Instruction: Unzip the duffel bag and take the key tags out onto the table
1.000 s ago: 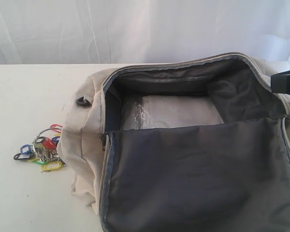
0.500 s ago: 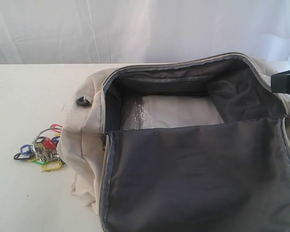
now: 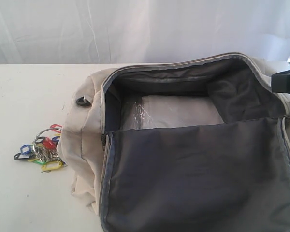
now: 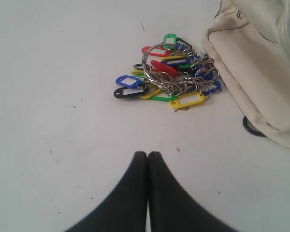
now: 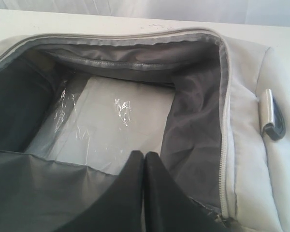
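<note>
Lying on the worktop (image 3: 24,96) just beside the unzipped duffel bag (image 3: 82,135), key tags (image 4: 170,79): judged light, loose, slippery; pinch the large ring (image 4: 144,58). Left hand (image 4: 147,157), right hand (image 5: 144,157) clenched, empty.

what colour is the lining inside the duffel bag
Dark grey lining; shows best in the exterior view.

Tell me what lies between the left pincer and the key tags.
Only bare white table, as the left wrist view shows: nothing sits between the shut left pincer and the key tags.
</note>
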`<state>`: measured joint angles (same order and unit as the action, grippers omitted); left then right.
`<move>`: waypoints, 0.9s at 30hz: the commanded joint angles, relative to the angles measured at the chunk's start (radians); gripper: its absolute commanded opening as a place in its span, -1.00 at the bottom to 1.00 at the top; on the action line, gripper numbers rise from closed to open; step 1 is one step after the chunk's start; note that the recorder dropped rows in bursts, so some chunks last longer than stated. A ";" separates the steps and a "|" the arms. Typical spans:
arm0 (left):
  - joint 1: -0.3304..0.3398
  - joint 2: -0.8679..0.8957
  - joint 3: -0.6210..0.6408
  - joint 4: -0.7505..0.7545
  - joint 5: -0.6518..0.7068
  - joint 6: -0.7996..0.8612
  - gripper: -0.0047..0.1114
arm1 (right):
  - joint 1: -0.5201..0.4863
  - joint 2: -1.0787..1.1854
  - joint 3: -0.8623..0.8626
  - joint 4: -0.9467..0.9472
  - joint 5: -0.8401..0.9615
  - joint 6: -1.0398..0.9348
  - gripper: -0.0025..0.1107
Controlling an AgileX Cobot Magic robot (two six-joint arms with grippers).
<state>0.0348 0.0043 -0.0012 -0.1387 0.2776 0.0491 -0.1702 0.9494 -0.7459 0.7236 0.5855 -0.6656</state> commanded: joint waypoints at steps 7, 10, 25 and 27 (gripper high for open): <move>-0.006 -0.004 0.001 0.040 0.004 -0.090 -0.92 | 0.000 -0.004 0.004 0.000 -0.013 -0.009 -0.96; -0.006 -0.004 0.001 0.073 0.004 -0.082 -0.92 | 0.000 -0.004 0.004 0.000 -0.013 -0.009 -0.96; -0.006 -0.004 0.001 0.039 -0.008 -0.042 -0.92 | 0.000 -0.004 0.004 -0.002 -0.011 -0.009 -0.96; -0.006 -0.004 0.001 0.039 -0.008 -0.056 -0.92 | 0.000 -0.004 0.004 -0.002 -0.011 -0.009 -0.96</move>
<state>0.0348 0.0043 -0.0012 -0.0843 0.2750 0.0246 -0.1702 0.9494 -0.7459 0.7228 0.5834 -0.6656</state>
